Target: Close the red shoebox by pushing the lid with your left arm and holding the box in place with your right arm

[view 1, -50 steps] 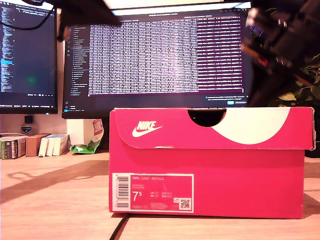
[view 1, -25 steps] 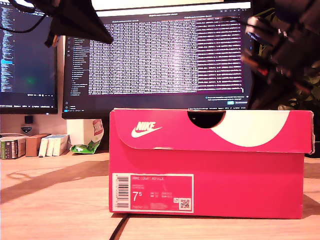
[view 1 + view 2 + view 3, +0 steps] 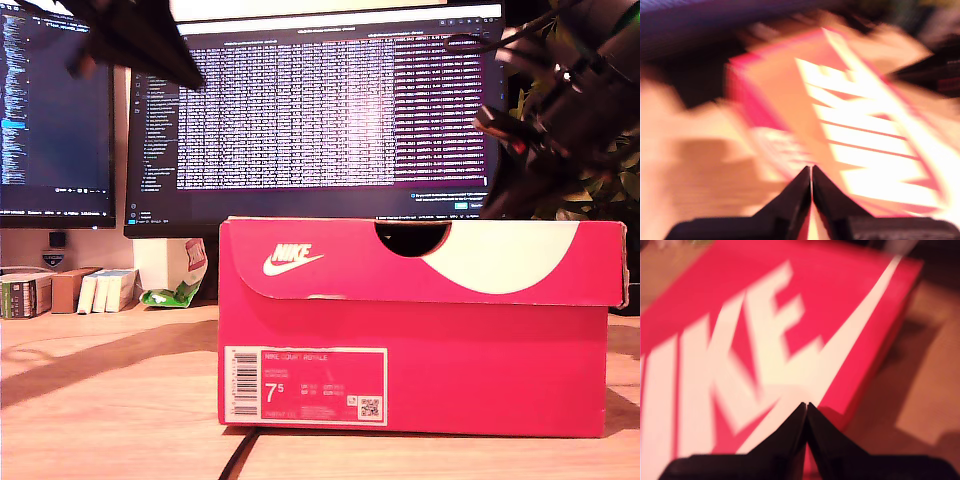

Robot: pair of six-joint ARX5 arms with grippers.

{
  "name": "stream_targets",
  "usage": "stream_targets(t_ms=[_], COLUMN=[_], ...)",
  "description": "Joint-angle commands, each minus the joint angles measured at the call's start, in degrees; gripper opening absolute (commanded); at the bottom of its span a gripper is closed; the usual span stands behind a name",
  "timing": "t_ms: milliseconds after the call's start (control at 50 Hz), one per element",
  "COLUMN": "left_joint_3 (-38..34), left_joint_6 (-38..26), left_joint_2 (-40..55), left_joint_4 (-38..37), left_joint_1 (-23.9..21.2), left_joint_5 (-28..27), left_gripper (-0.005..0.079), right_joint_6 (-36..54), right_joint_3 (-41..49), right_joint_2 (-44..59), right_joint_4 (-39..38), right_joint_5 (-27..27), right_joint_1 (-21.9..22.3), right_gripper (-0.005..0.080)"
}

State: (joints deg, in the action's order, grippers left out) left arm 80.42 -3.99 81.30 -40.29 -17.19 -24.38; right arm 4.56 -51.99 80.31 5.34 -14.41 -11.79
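On a wooden tabletop (image 3: pixel 110 400), a red shoebox (image 3: pixel 415 375) stands with its lid (image 3: pixel 420 260) down, the white logo and a size label (image 3: pixel 305 384) facing the exterior camera. Behind it glow two monitors: one (image 3: pixel 335 110) filled with lines of text directly behind the box, another (image 3: pixel 55 110) at the exterior view's left. Small packets (image 3: pixel 65 290) and a green wrapper (image 3: pixel 172 293) lie near the monitor stand, well apart from the box.

Two dark arms hang above the scene. One (image 3: pixel 140 35) shows at the exterior view's upper left, clear of the box; the other (image 3: pixel 560 110) looms at the upper right, just above the lid's far end, and whether it touches cannot be told. The wrist views do not settle which arm is which.

My first claw (image 3: pixel 811 172), seen in a badly blurred first wrist view, has its two dark fingers pressed together with nothing between them, the lid's big white lettering (image 3: pixel 865 145) beyond. My second claw (image 3: pixel 806 407) is likewise pinched closed and empty, poised over the lid's printed top near one long edge, with bare tabletop alongside.
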Motion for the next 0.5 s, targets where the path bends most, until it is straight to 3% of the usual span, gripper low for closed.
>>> stream_targets(t_ms=[0, 200, 360, 480], left_joint_3=[-1.25, -1.29, -1.53, -3.21], left_joint_6=[-0.57, -2.14, -2.75, -6.93], left_joint_2=[-2.16, -5.33, -5.68, -6.16], left_joint_4=[1.53, 5.92, 9.35, 12.63], left_joint_1=[0.04, 0.07, 0.66, 0.74], left_joint_5=[4.04, 13.77, 15.28, 15.69], left_gripper=[-0.0019, -0.0019, -0.0019, -0.0019], right_joint_6=[0.68, 2.38, 2.97, 2.99], right_joint_3=[0.77, 0.77, 0.77, 0.79], right_joint_2=[-4.76, -10.34, -14.12, -16.94], right_joint_4=[-2.56, -6.38, -6.75, -6.34], right_joint_5=[2.38, 7.19, 7.19, 7.26], right_joint_1=[-0.42, 2.73, 6.56, 9.81], right_gripper=[-0.0013, -0.0013, -0.0013, -0.0013])
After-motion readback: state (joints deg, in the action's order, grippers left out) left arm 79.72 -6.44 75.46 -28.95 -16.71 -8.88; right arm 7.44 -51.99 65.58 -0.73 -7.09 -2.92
